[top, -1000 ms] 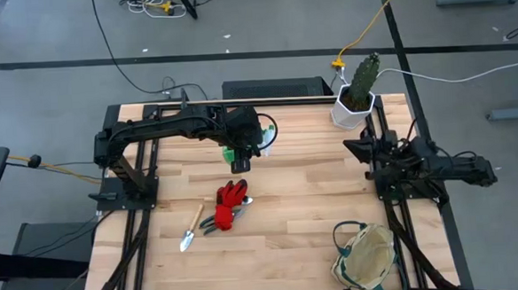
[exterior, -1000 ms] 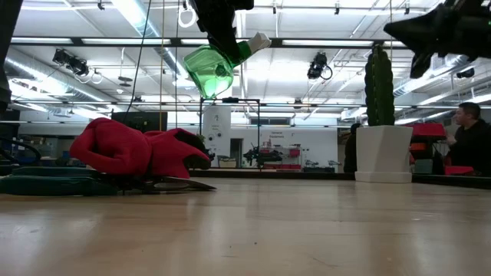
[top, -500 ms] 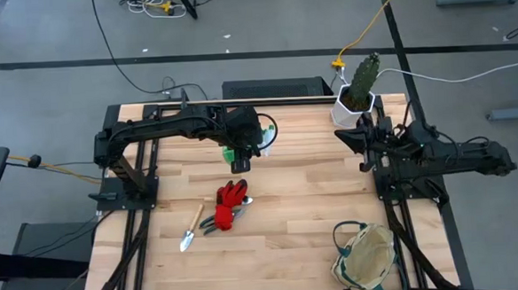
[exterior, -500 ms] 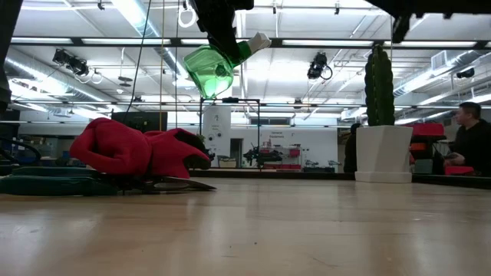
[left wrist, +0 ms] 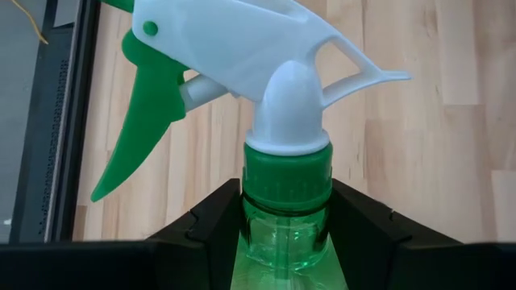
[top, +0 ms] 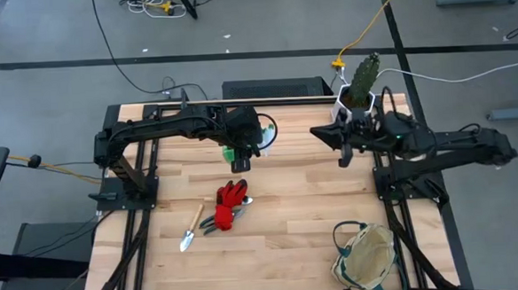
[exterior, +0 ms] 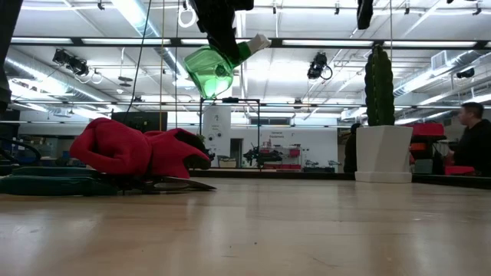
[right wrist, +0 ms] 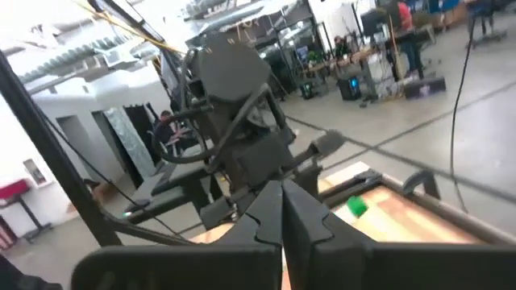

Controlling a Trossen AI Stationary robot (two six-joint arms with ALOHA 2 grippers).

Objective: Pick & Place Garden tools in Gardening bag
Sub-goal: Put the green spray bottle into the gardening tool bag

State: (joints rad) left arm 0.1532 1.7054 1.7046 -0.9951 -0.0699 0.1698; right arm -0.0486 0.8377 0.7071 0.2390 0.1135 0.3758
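Bare wooden tabletop (top: 306,196) lies open between the red gloves (top: 231,196) heaped over tools at centre-left and the round beige canvas bag (top: 367,255) at the near right corner. A green cactus in a white pot (top: 356,95) blocks the far right corner. The right arm's closed gripper (top: 316,133) reaches over the middle.

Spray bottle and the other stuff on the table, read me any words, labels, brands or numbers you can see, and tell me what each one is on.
None can be read.
Spray bottle: no label or print shows.
Gardening bag, gloves, cactus pot: no text visible.
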